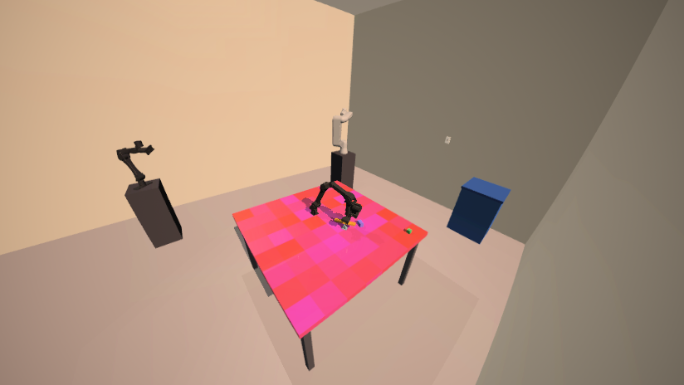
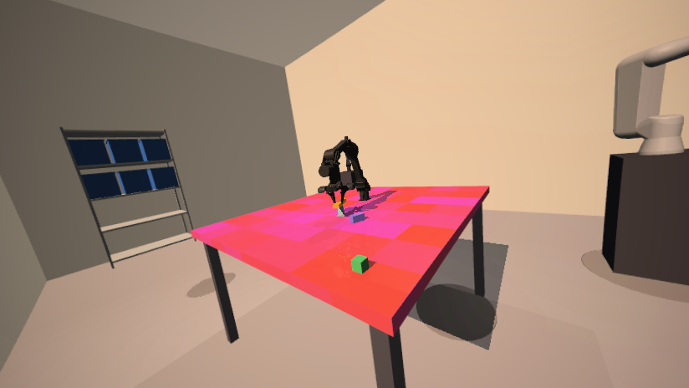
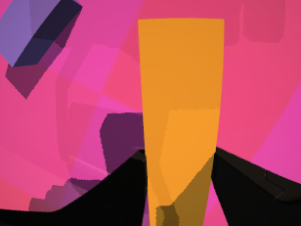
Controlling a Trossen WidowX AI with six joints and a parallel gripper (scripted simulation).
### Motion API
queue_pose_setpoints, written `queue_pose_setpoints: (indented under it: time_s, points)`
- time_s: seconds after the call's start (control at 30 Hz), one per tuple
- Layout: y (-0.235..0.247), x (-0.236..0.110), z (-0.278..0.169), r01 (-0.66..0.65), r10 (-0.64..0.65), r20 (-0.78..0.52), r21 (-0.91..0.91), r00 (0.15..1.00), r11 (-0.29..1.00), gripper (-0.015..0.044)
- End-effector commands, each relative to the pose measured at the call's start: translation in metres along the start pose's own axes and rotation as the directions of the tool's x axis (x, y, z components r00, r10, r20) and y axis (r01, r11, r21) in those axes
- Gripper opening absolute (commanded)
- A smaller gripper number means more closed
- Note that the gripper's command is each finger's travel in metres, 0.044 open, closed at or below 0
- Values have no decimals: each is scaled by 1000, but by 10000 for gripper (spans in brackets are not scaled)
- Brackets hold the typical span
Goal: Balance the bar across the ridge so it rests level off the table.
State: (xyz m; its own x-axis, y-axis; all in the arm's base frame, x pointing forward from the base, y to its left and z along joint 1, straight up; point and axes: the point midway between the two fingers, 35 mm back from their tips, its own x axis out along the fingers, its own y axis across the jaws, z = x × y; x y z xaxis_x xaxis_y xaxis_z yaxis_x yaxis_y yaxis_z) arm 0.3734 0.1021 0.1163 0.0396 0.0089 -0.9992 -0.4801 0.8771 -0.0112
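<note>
My gripper (image 3: 178,156) (image 2: 337,200) (image 1: 348,220) is shut on the orange bar (image 3: 181,105) (image 2: 336,205) (image 1: 339,221), which runs lengthwise away from the wrist camera between the two black fingers. The bar sits right at the top of the small pale ridge (image 2: 340,212) (image 1: 344,226), a little wedge standing on the pink and red checked table (image 2: 424,250) (image 1: 306,267). The ridge is hidden under the bar in the wrist view. I cannot tell whether the bar touches the ridge.
A purple block (image 3: 39,23) (image 2: 356,217) (image 1: 360,223) lies on the table close beside the ridge. A green cube (image 2: 359,263) (image 1: 407,230) sits near the table's edge, well away from the gripper.
</note>
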Motion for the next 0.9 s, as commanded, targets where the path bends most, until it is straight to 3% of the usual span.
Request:
queue_pose_setpoints:
  time_s: [0.0,0.87]
  points:
    - [0,1,0,-2,2,1,-3,1000,1000,0]
    - [0,3,0,-2,2,1,-3,1000,1000,0]
